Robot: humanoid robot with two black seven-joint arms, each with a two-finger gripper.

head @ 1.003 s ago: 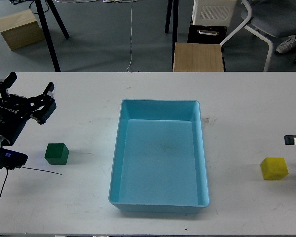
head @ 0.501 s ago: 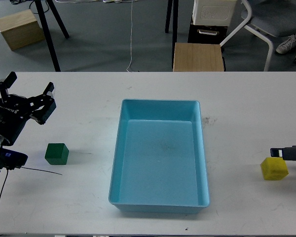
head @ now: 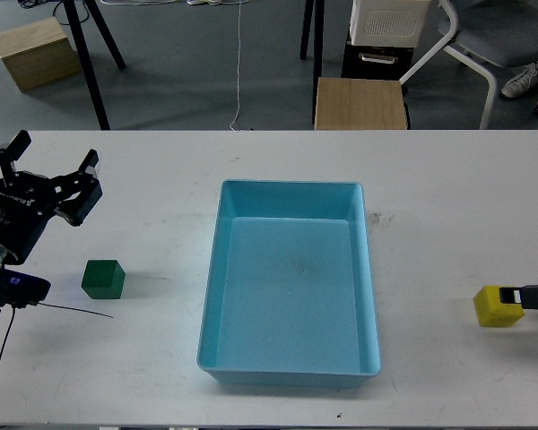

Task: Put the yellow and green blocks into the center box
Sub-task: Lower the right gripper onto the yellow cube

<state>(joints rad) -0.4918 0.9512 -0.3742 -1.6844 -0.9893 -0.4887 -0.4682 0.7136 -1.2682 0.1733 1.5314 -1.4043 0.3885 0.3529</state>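
The green block [head: 103,279] sits on the white table [head: 152,376], left of the light blue box [head: 291,186]. My left gripper [head: 54,154] is open and empty, above and left of the green block, apart from it. The yellow block [head: 493,307] sits near the table's right edge, right of the box. My right gripper [head: 531,296] comes in from the right edge; only a dark fingertip shows, lying at the yellow block's upper right side. Whether it is open or shut cannot be told. The box is empty.
Beyond the table's far edge stand a wooden stool [head: 360,103], a wooden crate [head: 34,52], black stand legs [head: 88,63] and an office chair [head: 498,40]. A thin black cable [head: 72,310] lies on the table below the green block.
My right gripper has come down and moved left, from above the yellow block to level with its top. The left arm and both blocks have not moved.
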